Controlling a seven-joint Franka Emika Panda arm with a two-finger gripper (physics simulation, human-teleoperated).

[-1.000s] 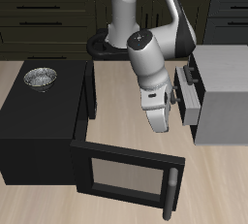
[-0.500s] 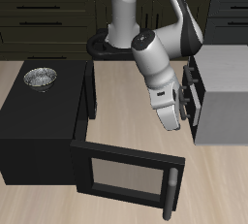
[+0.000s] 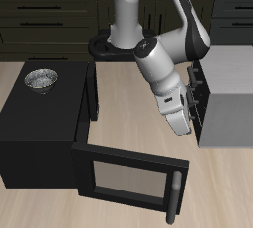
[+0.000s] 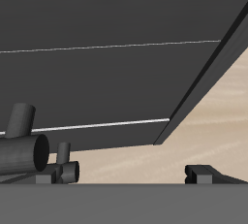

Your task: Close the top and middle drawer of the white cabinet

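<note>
The white cabinet (image 3: 229, 96) stands at the table's side, its dark drawer fronts (image 3: 201, 92) facing the table's middle. The upper drawers are all but flush with the cabinet body. My gripper (image 3: 184, 123) hangs low, right against the drawer fronts at middle-drawer height. In the wrist view a dark drawer front (image 4: 107, 63) fills most of the picture, with a round drawer handle (image 4: 24, 145) close by. My gripper (image 4: 136, 173) is open and empty, its fingertips (image 4: 205, 173) set wide apart.
A black microwave (image 3: 40, 133) stands on the other side of the table, its door (image 3: 128, 176) swung open flat toward the front edge. A metal bowl (image 3: 42, 78) sits on top of it. The door lies just below my arm.
My arm has swung toward the white cabinet and slightly lower. The drawer front that stuck out now sits closer in to the cabinet body.
</note>
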